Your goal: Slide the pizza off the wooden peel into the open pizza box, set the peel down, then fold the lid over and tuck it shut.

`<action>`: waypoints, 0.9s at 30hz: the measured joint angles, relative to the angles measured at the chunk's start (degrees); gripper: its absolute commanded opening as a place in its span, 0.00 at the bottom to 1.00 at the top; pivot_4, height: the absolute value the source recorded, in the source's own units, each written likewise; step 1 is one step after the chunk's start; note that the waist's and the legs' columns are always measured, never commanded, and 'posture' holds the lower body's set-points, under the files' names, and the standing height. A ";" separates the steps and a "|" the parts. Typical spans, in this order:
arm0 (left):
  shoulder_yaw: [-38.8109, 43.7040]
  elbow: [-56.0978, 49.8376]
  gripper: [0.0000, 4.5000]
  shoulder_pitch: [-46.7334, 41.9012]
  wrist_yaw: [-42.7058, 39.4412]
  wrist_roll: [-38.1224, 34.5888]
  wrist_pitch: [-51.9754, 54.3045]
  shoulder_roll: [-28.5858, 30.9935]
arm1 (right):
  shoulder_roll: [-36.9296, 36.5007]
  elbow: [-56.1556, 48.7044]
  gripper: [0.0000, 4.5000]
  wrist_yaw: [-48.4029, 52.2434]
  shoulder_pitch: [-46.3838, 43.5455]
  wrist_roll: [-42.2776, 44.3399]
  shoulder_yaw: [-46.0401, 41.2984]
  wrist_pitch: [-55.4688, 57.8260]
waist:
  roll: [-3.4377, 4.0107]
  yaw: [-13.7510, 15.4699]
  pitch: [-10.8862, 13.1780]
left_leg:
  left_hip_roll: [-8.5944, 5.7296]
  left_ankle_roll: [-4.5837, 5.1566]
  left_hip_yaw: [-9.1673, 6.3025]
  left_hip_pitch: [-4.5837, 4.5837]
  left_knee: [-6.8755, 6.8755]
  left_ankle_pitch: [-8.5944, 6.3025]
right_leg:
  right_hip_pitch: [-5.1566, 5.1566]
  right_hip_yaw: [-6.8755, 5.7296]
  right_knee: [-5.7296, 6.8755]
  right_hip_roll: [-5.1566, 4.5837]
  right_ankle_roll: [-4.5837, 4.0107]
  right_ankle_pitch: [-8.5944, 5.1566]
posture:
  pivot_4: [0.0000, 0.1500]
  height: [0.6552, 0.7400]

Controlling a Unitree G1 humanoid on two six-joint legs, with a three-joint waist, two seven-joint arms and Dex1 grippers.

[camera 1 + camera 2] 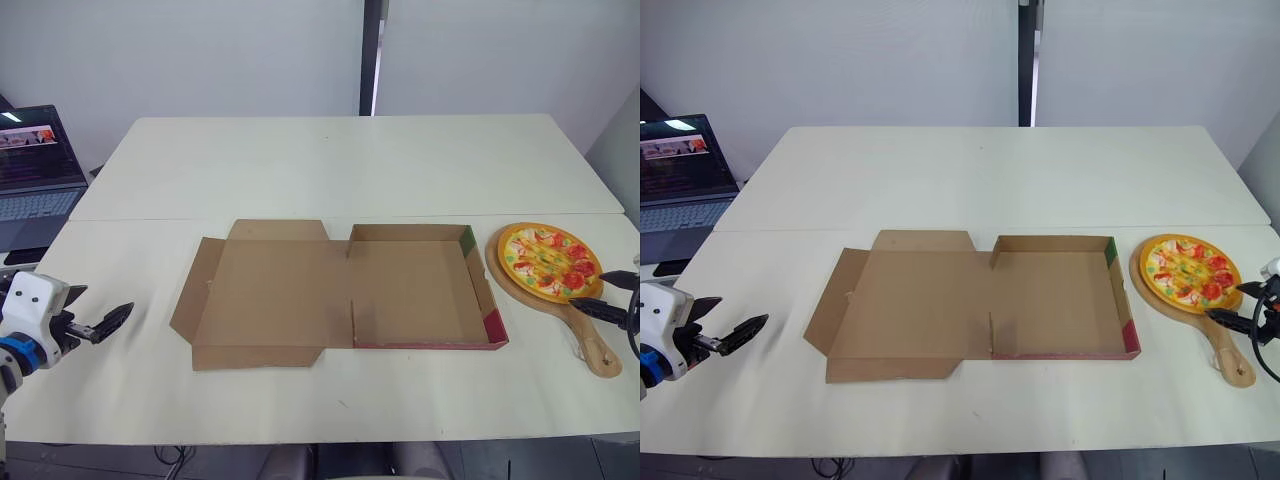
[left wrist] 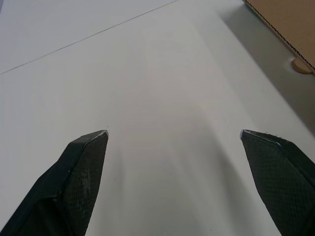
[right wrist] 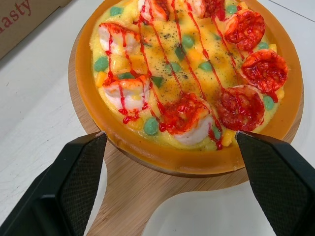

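The pizza [image 1: 548, 260], yellow with red and green toppings, lies on the round wooden peel [image 1: 594, 347] at the table's right edge. The cardboard pizza box [image 1: 410, 292] lies open mid-table, its tray on the right and its flat lid [image 1: 268, 295] unfolded to the left. My right gripper [image 1: 607, 294] is open. Its fingers straddle the peel's neck just in front of the pizza [image 3: 187, 64], over the peel [image 3: 147, 196], with nothing held. My left gripper [image 1: 98, 308] hovers open over bare table well left of the lid, whose corner [image 2: 288, 24] appears in the left wrist view.
A laptop [image 1: 35, 170] with its screen on sits off the table's far left. A seam [image 1: 150, 219] runs across the white table behind the box. Bare tabletop lies behind and in front of the box.
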 measured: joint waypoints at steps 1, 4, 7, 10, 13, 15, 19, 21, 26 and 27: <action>0.00 0.00 0.99 0.00 0.00 0.00 0.00 0.00 | 0.00 0.00 1.00 0.00 0.00 0.00 0.00 0.00 | 0.00 0.00 0.00 | 0.00 0.00 0.00 0.00 0.00 0.00 | 0.00 0.00 0.00 0.00 0.00 0.00 | 1.00 1.00; -0.10 0.19 0.99 -0.44 -1.58 -0.28 1.11 0.47 | -0.46 -1.00 1.00 -0.06 2.67 0.09 -1.48 0.46 | 0.00 0.09 0.00 | 0.00 0.00 -0.01 -0.01 0.00 0.00 | 0.00 -0.01 0.00 0.00 0.00 0.00 | 1.00 1.00; -0.09 0.77 0.99 -0.62 -5.36 -2.38 1.97 1.35 | -1.30 -1.69 1.00 0.05 5.52 0.31 -3.52 1.24 | 0.01 0.16 0.01 | -0.02 0.01 0.02 -0.01 0.01 0.00 | 0.00 0.01 -0.01 -0.01 0.00 0.00 | 1.00 1.00; -0.09 0.84 0.99 -0.66 -7.94 -3.80 2.27 1.60 | -1.83 -2.64 1.00 0.62 7.01 0.47 -4.54 1.46 | 0.02 -0.01 0.01 | 0.02 0.01 0.03 0.01 0.00 0.00 | 0.01 0.00 0.00 0.02 0.01 0.00 | 1.00 1.00; -0.10 1.14 0.99 -0.65 -8.57 -3.83 2.53 2.06 | -2.11 -3.00 1.00 0.85 7.79 0.49 -4.63 1.59 | 0.03 -0.08 0.02 | 0.06 0.01 0.03 0.01 -0.01 -0.01 | 0.00 0.01 0.00 0.07 0.00 0.00 | 1.00 1.00; -0.10 1.47 0.99 -0.53 -8.90 -3.89 2.92 2.30 | -2.12 -3.00 1.00 1.01 7.99 0.50 -4.63 1.92 | 0.04 -0.15 0.02 | 0.06 0.01 0.04 0.01 -0.01 -0.01 | 0.00 0.02 0.00 0.07 0.00 0.00 | 1.00 1.00; -0.10 2.11 0.99 -0.12 -9.58 -3.92 3.31 2.51 | -2.53 -3.00 1.00 1.08 8.01 0.47 -4.63 2.49 | 0.05 -0.11 0.03 | 0.05 0.01 0.04 0.01 -0.01 -0.01 | -0.01 0.02 0.00 0.07 0.00 0.00 | 1.00 1.00; -0.09 2.17 0.99 -0.02 -9.99 -4.17 3.32 2.51 | -2.96 -2.99 1.00 1.10 8.00 0.46 -4.63 2.53 | 0.05 -0.10 0.03 | 0.05 0.01 0.04 0.01 -0.01 -0.01 | -0.01 0.02 -0.01 0.07 0.00 0.00 | 1.00 1.00; 0.07 2.15 0.99 0.89 -10.87 -4.86 3.53 2.51 | -3.48 -2.60 1.00 1.20 7.92 0.46 -4.60 2.53 | 0.04 -0.11 0.03 | 0.05 0.01 0.04 0.00 -0.01 -0.01 | -0.01 0.02 -0.01 0.07 0.00 0.00 | 1.00 1.00; 0.22 2.15 0.99 0.85 -11.27 -5.20 3.69 2.51 | -3.48 -2.47 1.00 1.21 7.75 0.46 -4.57 2.53 | 0.05 -0.11 0.04 | 0.05 0.01 0.05 0.01 -0.01 -0.01 | 0.00 0.03 -0.01 0.07 0.00 0.00 | 1.00 1.00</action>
